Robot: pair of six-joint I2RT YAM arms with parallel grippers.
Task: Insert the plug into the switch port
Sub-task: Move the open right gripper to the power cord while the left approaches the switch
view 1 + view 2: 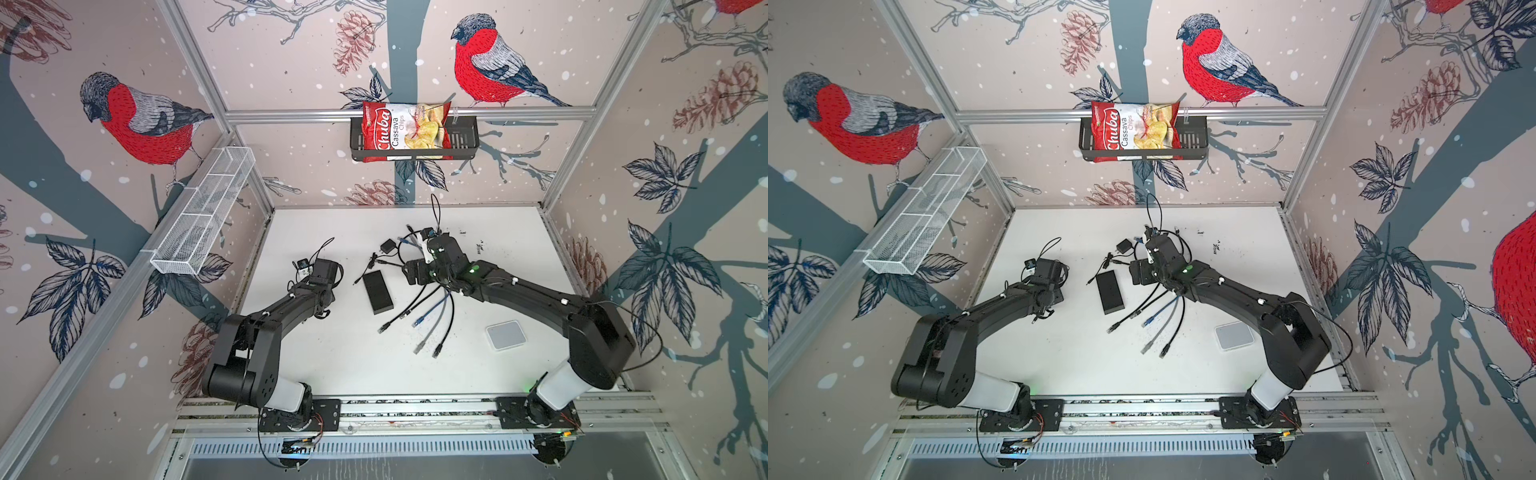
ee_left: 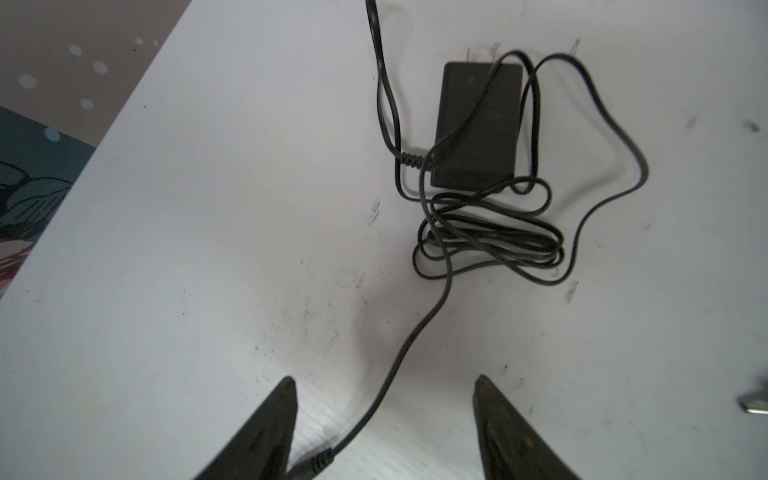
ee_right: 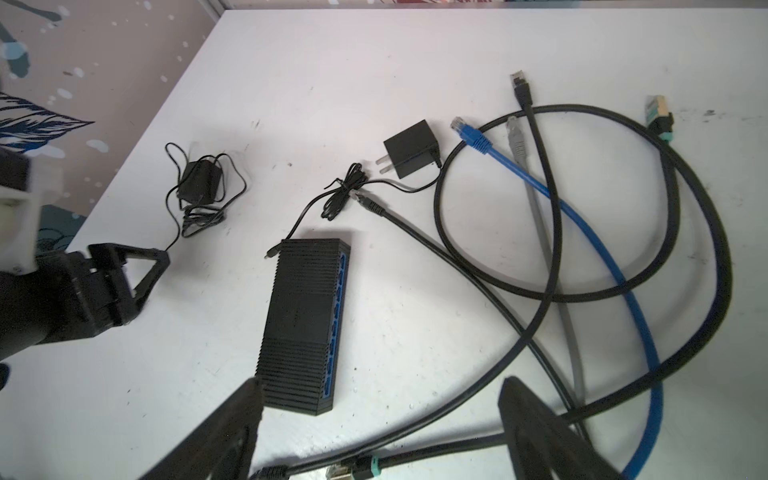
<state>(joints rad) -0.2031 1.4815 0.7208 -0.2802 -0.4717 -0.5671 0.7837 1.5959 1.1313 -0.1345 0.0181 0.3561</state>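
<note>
The switch is a ribbed black box with a row of blue ports along one side, lying flat mid-table. The plug, a small black barrel end on a thin cable, lies on the table between the jaws of my left gripper, close beside one finger. Those jaws stand apart and open. The cable runs to a black power adapter. My right gripper is open above several network cables, near the switch's end; a teal-ringed connector lies under it.
A second adapter with a thin lead lies beyond the switch. Blue, grey and black network cables loop across the table to the right. A white box sits front right. On the back wall a basket holds a chips bag.
</note>
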